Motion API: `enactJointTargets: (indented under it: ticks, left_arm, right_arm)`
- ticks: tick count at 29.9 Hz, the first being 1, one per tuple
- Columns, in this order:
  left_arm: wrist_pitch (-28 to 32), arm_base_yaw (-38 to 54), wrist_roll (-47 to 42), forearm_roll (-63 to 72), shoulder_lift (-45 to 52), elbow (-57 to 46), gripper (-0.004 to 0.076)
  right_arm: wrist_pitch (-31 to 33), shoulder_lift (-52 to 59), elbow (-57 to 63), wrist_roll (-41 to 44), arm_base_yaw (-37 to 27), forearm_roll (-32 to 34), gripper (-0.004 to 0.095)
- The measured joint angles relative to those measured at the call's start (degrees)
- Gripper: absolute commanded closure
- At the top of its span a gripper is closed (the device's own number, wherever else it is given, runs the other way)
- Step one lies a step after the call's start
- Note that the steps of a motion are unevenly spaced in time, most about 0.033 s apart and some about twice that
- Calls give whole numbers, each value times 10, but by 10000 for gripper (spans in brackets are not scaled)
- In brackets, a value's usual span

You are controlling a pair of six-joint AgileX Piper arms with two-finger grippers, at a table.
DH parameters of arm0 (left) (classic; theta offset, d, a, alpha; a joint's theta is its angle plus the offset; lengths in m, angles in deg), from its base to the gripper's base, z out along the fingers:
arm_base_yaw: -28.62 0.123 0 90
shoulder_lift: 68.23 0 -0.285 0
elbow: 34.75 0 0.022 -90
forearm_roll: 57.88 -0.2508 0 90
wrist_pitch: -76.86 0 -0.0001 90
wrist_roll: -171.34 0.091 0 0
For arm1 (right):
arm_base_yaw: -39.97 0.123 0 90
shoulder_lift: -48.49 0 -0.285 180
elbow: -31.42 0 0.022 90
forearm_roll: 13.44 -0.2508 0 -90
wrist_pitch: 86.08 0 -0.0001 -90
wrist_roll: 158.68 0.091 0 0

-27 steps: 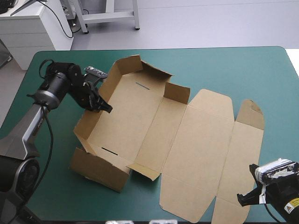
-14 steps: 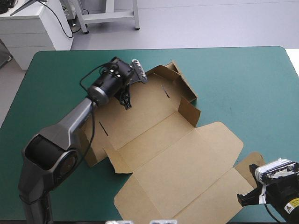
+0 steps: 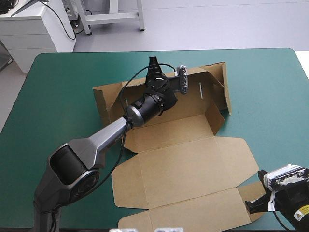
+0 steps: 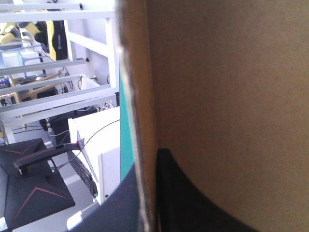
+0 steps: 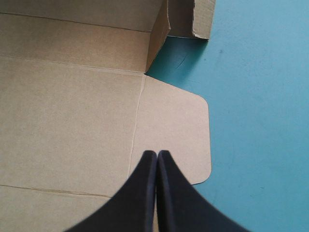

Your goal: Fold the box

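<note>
The brown box (image 3: 183,159) lies mid-table as an open tray with its lid flat toward the near edge. Its far wall (image 3: 205,84) and the end walls stand up. My left gripper (image 3: 154,72) is at the top of the far wall. In the left wrist view the left gripper (image 4: 147,164) is shut on the box (image 4: 227,72), one black finger on each side of the board's edge. My right gripper (image 3: 256,205) stays at the near right corner. In the right wrist view the right gripper (image 5: 157,153) is shut, its tip over the lid's rounded side flap (image 5: 174,130).
The teal-green cover (image 3: 58,96) shows broadly left of the box and at the far right (image 3: 265,82). The lid's near edge reaches close to the table's front edge. The table's right edge runs well to the right of the right gripper.
The left gripper has swung from the table's left to the far middle, turning the whole box with it. The tray end now faces the far edge. The right gripper has stayed put.
</note>
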Motion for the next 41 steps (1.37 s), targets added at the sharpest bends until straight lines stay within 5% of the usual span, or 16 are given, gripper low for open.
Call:
enactJointTargets:
  ticks: [6, 15, 24, 32, 41]
  left_arm:
    - [28, -29, -54, -50, 33, -61, 731]
    - [84, -101, -246, -250, 148, -279, 731]
    - [77, -127, -446, -458, 181, -429, 731]
    - [37, -163, -486, -489, 190, -471, 731]
    - [23, -178, -490, -485, 194, -475, 731]
  right_arm:
    - [0, 0, 0, 0, 0, 0, 928]
    - [1, 0, 0, 0, 0, 0, 927]
    - [0, -8, 0, 10, 0, 0, 927]
    - [7, -78, -40, 81, 0, 7, 927]
    - [57, -277, -218, 106, 0, 24, 927]
